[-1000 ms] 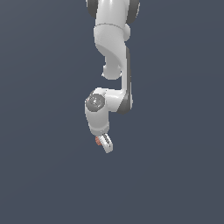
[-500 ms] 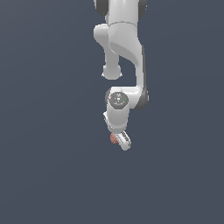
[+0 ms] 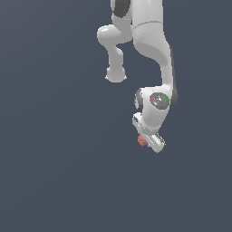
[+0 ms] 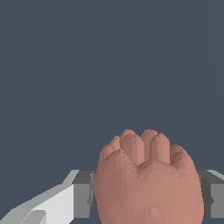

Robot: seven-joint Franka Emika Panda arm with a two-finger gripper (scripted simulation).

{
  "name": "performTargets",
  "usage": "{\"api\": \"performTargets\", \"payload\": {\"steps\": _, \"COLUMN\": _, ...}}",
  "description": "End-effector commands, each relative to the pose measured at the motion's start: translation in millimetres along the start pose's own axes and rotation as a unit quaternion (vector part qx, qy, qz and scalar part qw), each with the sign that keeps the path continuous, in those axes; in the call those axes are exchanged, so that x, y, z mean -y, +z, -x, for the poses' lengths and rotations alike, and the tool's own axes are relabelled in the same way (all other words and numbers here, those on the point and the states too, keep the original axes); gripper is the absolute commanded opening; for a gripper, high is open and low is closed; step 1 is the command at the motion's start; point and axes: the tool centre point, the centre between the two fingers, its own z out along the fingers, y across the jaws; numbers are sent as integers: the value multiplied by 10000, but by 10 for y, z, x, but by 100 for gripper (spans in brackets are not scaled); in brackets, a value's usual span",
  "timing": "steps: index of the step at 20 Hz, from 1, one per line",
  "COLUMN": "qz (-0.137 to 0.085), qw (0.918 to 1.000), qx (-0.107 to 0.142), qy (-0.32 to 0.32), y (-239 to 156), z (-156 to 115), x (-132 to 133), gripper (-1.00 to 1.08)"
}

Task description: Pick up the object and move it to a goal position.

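Observation:
The object is a small pinkish fist shape with finger-like ridges. It sits at the tip of my white gripper (image 3: 148, 142) in the exterior view, right of centre, partly hidden by the hand. In the wrist view the object (image 4: 148, 179) fills the space between my two grey fingertips (image 4: 82, 194), which press on it from both sides. The gripper is shut on the object and holds it off any surface.
The white arm (image 3: 152, 41) hangs down from the top of the exterior view. Around it there is only a plain dark grey-blue background, with no other objects, edges or goal marker in view.
The arm has swung toward the exterior view's right with the object held in the gripper. The hand stays at about the same height.

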Motion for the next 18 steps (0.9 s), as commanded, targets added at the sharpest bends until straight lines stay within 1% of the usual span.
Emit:
{"api": "performTargets", "payload": {"steps": 1, "qz": 3, "qw": 10000, "qx": -2, "qy": 9, "y": 3, "z": 258, "x": 109, "gripper": -100}}
{"api": "performTargets", "payload": {"steps": 5, "qz": 3, "qw": 10000, "qx": -2, "qy": 9, "y": 2, "z": 567, "x": 253, "gripper": -100}}
{"api": "performTargets", "payload": {"steps": 9, "qz": 3, "qw": 10000, "qx": -2, "qy": 9, "y": 2, "z": 761, "x": 348, "gripper": -100}}
{"api": "performTargets", "payload": {"steps": 13, "qz": 3, "qw": 10000, "qx": -2, "qy": 9, "y": 2, "z": 833, "x": 389, "gripper": -100}}
{"api": "performTargets", "payload": {"steps": 18, "qz": 3, "qw": 10000, "qx": -2, "qy": 9, "y": 2, "z": 792, "x": 380, "gripper": -100}}
